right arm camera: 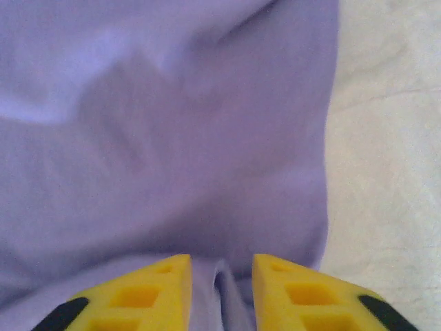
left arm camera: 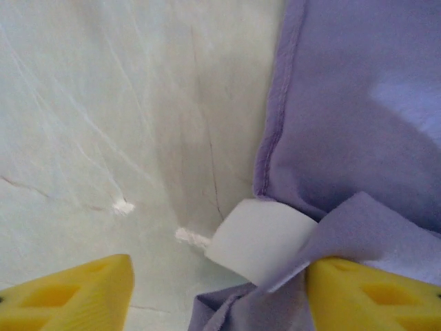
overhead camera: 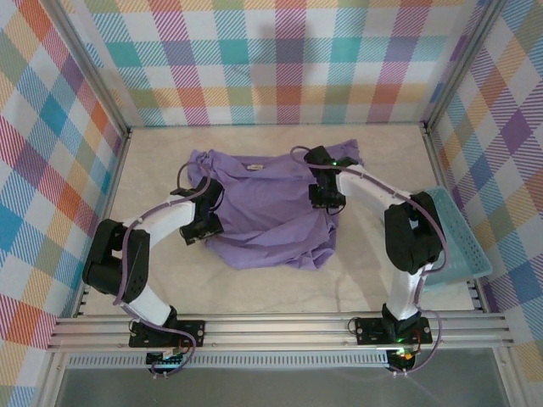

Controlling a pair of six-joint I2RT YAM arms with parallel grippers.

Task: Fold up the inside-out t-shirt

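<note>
– Inside-out t-shirt lies mostly spread out mid-table, its lower part rumpled and folded over. Light blue basket sits at the right edge, apart from it.

– Arms?

– Both are low over the cloth. Left gripper is at the shirt's left edge, right gripper on its upper right part.

– Claws?

– Left is spread wide and pinching nothing. One finger is over bare table, and the other has a flap of cloth draped on it. Right fingers are only narrowly parted, with a thin ridge of fabric standing in the gap. It looks loose, not clamped.

– Risks?

– Biggest one is a lopsided fold, since the shirt's lower part is rumpled and any crease made now locks in wrinkles. Next is snagging. If the left arm lifts, the draped flap can ride up on the finger and drag the seamed edge out of line. Same on the right, where the ridge could catch between the fingers. Smallest item is a white piece by the left claw. Can't tell what it is.
</note>
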